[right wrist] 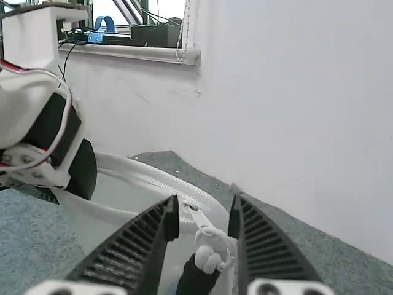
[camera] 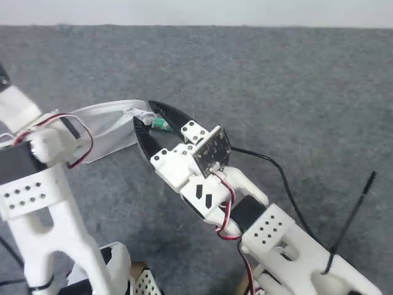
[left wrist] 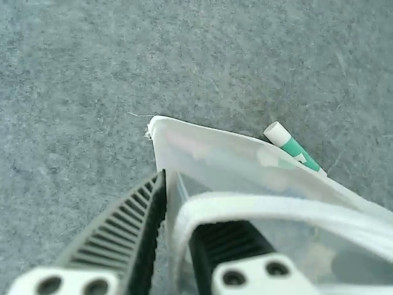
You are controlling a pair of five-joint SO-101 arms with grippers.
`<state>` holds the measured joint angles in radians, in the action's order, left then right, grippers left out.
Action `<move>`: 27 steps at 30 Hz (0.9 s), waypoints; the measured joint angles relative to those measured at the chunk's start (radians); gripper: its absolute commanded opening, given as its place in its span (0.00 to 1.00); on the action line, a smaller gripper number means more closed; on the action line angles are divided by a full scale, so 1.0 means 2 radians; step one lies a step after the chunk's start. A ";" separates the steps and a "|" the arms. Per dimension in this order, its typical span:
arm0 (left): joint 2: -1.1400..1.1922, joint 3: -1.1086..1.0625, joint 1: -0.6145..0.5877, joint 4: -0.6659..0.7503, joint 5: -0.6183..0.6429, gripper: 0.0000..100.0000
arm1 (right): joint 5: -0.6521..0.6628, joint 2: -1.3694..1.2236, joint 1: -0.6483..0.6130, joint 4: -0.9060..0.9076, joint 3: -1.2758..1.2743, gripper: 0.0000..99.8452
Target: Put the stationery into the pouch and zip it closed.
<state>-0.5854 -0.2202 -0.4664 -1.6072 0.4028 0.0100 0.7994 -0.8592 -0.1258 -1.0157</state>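
the left gripper (left wrist: 179, 206) is pinching the pouch (left wrist: 215, 157) wall between its jaws; the right gripper (right wrist: 203, 212) is holding its jaws spread around the zipper pull (right wrist: 207, 241).

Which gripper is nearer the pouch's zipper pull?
Right. The right gripper has open fingers flanking the zipper pull; the left gripper clamps the pouch at its opposite end.

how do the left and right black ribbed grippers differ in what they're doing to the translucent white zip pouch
The left gripper is shut on the translucent white zip pouch, with the pouch wall pinched between its fingers. The right gripper is open and pinches nothing. The left gripper sits at the pouch's rim, while the right gripper has one finger on each side of the white zipper pull. Both have black ribbed fingers on white bodies.
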 measured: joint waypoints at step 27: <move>0.001 0.000 -0.080 0.014 0.024 0.01 | 0.031 -0.021 0.059 0.292 0.077 0.13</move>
<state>-0.5838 -0.2202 -0.6260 -1.5796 0.4503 0.0713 0.7580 -0.7411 0.4572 -0.8623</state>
